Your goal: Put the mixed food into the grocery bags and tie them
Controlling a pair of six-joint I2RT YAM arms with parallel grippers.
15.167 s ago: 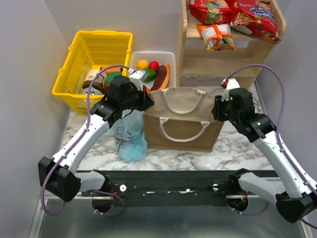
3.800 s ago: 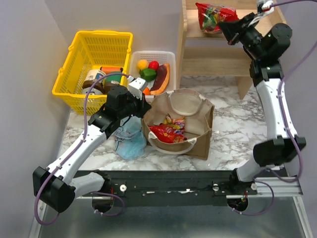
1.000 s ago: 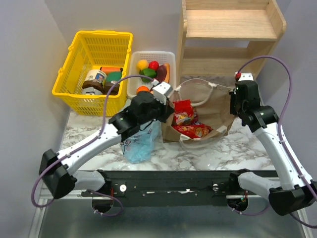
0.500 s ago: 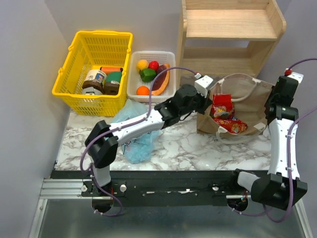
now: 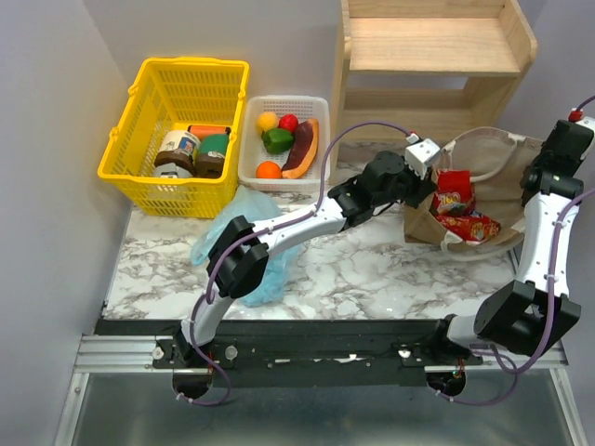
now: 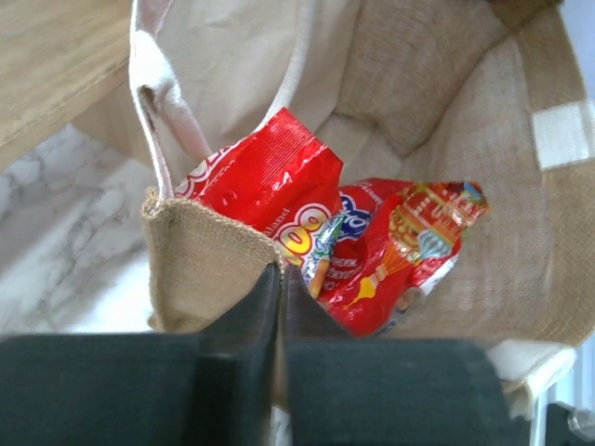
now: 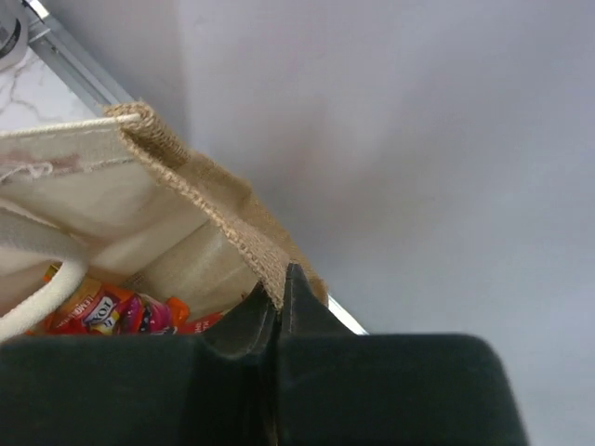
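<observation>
The tan-brown bag (image 5: 502, 190) stands open at the far right of the table, with red snack packets (image 5: 462, 212) inside. My left gripper (image 5: 426, 193) is shut on the bag's left rim (image 6: 200, 237); the packets (image 6: 367, 232) show just past its fingers. My right gripper (image 5: 550, 181) is shut on the bag's right rim (image 7: 223, 223), close to the grey wall. The light-blue plastic bag (image 5: 244, 232) lies crumpled at the left, partly under the left arm. Small round fruit (image 5: 276, 130) sit in the white tray (image 5: 253, 163).
A yellow mesh basket (image 5: 153, 116) with jars stands at the back left. The wooden shelf (image 5: 428, 65) rises behind the tan-brown bag. A purple-and-orange wedge (image 5: 302, 149) lies in the white tray.
Both arms have carried the tan-brown bag to the right, toward the wall, with the packets still inside. The light-blue bag stayed where it lay.
</observation>
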